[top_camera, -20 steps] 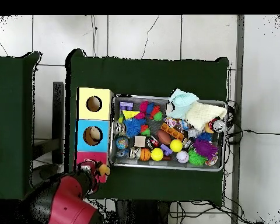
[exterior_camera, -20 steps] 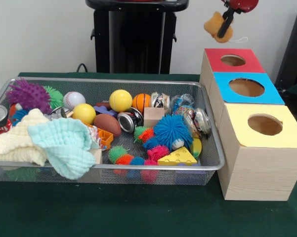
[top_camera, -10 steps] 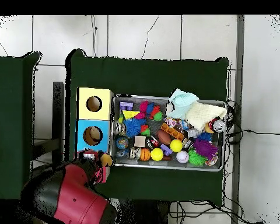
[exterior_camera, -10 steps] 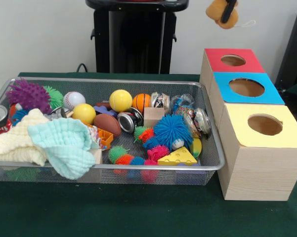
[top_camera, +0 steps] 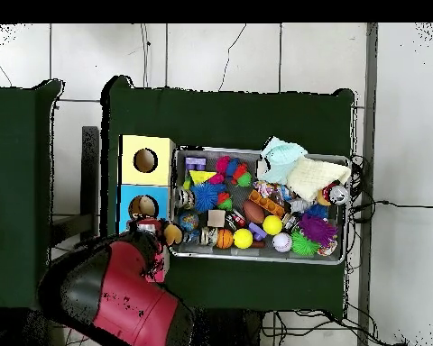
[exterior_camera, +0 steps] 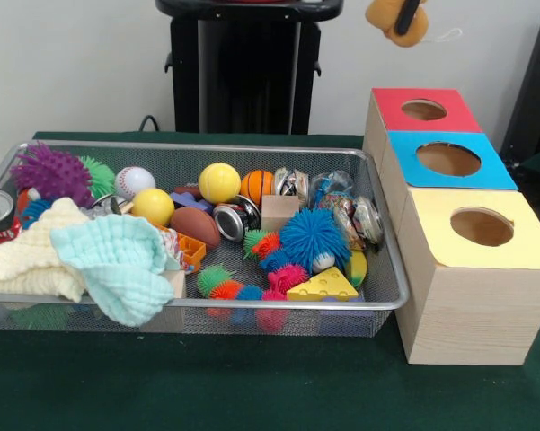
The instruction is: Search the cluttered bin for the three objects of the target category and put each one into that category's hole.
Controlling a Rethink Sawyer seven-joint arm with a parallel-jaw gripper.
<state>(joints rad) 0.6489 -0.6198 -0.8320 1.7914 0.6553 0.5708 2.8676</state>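
One tan plush toy [exterior_camera: 397, 20] pinched in gripper [exterior_camera: 406, 16], jaws closed on it, high at top edge of front view, above bin corner, beside blue- and red-topped boxes [exterior_camera: 422, 109]. You see it has risen and moved along the row of boxes, from red toward blue (overhead agrees: toy now by blue box [top_camera: 130, 208] and bin corner). Likely heading to blue hole; nothing dropped yet. Watch dangling string.

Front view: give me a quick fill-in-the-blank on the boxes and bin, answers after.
1. The box nearest the camera has a ___ top.
2. The gripper holds a tan plush toy ___ the bin corner.
3. The yellow cheese wedge lies inside the mesh ___.
4. The middle box has a ___ top.

Answers: yellow; above; bin; blue
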